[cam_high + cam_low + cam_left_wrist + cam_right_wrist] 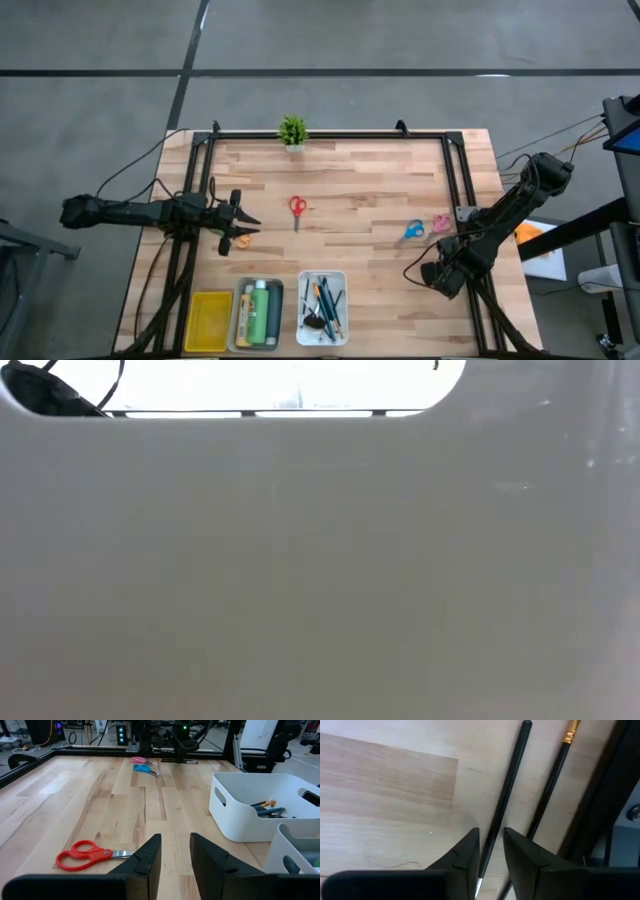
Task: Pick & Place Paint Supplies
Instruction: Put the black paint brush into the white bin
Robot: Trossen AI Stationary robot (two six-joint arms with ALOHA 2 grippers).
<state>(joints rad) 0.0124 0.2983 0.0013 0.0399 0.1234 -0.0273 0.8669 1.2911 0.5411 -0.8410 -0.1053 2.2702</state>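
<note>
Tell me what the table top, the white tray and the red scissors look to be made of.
Table top: pale wood planks, matte, with visible grain and seams.
White tray: likely moulded plastic, smooth, with rounded corners and a cut-out handle.
Red scissors: glossy, probably plastic handles; grey blades that look metal.

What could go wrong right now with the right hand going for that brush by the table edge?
The right hand straddles one thin dark brush, but a second brush with a gold band lies close beside it, so the fingers might nudge or pinch both. Both brushes sit next to the dark frame rail, which a finger might catch. The grip looks near one end of the brush, so it could tip when lifted.
</note>
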